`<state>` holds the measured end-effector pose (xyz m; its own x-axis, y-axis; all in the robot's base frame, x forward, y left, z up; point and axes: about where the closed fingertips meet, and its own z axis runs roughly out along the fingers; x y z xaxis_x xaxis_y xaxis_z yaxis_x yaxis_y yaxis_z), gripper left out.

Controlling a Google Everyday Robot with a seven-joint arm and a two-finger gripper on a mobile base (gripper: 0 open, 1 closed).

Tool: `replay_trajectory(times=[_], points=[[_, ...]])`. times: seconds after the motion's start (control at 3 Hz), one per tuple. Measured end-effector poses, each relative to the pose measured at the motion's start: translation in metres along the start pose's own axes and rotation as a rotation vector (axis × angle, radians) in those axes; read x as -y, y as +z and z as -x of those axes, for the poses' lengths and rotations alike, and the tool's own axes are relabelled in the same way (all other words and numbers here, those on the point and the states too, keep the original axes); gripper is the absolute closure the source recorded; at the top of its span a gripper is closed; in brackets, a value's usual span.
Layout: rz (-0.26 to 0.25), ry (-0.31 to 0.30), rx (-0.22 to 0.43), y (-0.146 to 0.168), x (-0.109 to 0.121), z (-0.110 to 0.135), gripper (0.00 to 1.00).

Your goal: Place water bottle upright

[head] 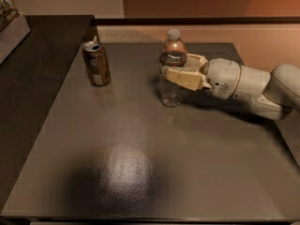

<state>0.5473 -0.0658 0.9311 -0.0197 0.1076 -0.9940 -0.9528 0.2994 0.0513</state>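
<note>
Far left, top corner: edge of a pale box (10, 29) on a dark counter (42, 78). Just right of the counter, a grey table (140, 172), glossy, with a light patch near the front. On its back left part, a brown-gold can (96, 63), upright, close to the counter edge. Well right of the can, near the back middle, the bottle (171, 92): upright, base flat on the table, white cap on top, clear crinkled body. Around its middle, at the label band, the gripper (173, 64): cream fingers (185, 78) opening on both sides of the bottle, the near one across the front, the far one partly hidden behind. Clasps nothing. Further right, the white arm (253, 86), low over the table, stretching in from the right edge.
</note>
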Motion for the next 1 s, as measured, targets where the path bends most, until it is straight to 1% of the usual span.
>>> replay_trajectory(times=[0.33,0.67,1.0], points=[[0.003,0.007,-0.001,-0.0014,0.0018,-0.005,0.12],[0.008,0.006,-0.001,0.0011,0.0005,-0.0042,0.0],[0.008,0.006,-0.001,0.0011,0.0005,-0.0042,0.0]])
